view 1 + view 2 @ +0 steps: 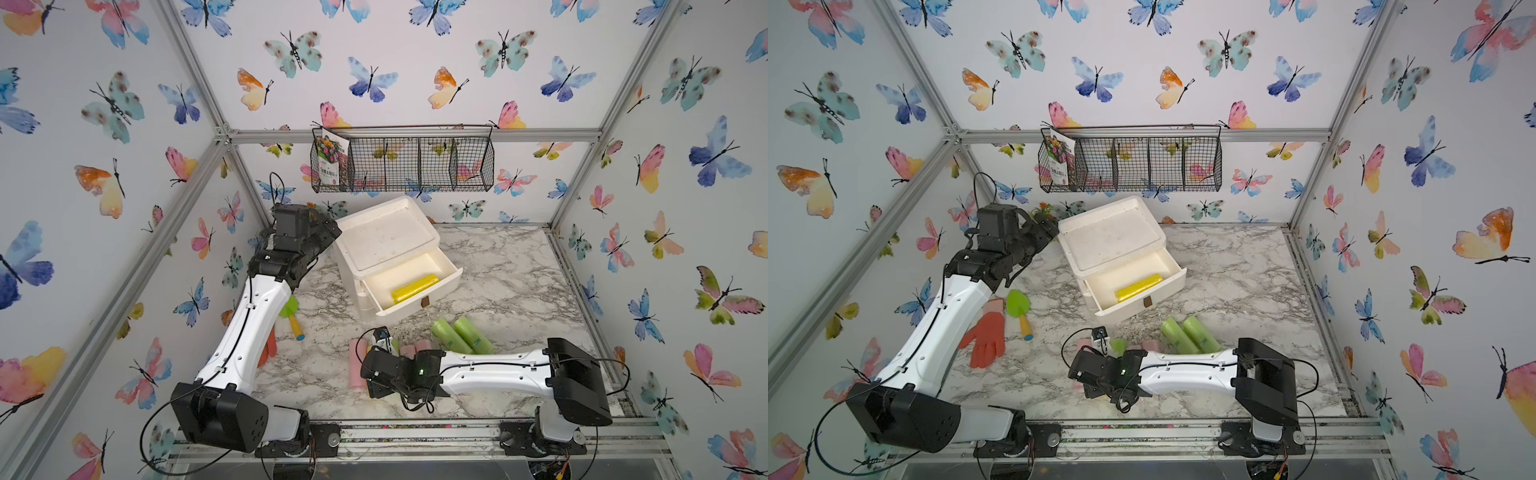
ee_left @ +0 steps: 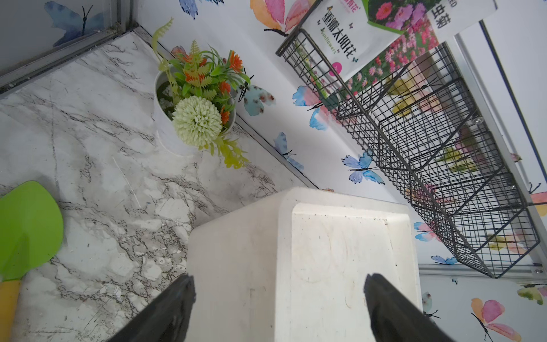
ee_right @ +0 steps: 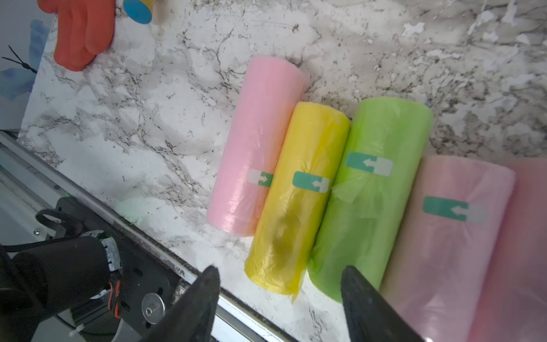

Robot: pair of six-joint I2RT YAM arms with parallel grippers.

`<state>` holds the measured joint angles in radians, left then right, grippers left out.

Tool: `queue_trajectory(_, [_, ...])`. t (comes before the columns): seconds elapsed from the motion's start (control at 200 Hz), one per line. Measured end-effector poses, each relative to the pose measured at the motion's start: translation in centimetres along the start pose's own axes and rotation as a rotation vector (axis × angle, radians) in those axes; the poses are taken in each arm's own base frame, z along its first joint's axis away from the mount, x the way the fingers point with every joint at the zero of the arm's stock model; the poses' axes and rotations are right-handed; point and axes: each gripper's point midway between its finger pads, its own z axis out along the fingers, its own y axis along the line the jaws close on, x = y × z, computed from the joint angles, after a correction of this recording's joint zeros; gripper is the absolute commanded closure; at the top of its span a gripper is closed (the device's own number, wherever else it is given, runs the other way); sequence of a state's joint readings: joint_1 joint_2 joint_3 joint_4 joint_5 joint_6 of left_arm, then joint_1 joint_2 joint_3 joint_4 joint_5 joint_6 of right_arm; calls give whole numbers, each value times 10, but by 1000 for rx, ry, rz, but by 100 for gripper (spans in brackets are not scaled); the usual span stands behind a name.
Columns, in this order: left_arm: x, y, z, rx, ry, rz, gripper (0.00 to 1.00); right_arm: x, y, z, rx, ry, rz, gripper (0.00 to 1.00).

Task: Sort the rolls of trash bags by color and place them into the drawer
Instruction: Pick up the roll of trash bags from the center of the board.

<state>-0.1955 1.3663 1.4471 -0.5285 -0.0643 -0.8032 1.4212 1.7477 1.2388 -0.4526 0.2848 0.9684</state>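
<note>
Top views: white cabinet (image 1: 386, 237) at rear of worktop (image 1: 511, 266); drawer (image 1: 397, 275) pulled out, holding one yellow roll (image 1: 414, 287). Two green rolls (image 1: 462, 335) lie side by side on the worktop before the drawer. By the left arm: glove (image 1: 988, 336), trowel (image 1: 1019, 309).

Left wrist view: left claw (image 2: 279, 278) wide open, empty, over cabinet top; potted plant (image 2: 195, 97) in corner.

Right wrist view: right claw (image 3: 279, 269) open, empty, above near ends of second yellow roll (image 3: 299, 201) and third green roll (image 3: 370, 201). Row on worktop, touching: pink roll (image 3: 257, 142), yellow, green, two more pink rolls (image 3: 444, 237).
</note>
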Motion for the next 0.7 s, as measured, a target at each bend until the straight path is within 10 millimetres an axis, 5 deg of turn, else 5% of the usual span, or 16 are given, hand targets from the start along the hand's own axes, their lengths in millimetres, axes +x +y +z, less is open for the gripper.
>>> queue_trajectory(0.696, [0, 0, -3, 0, -1, 10, 9, -11, 7, 30, 68, -52, -55, 38])
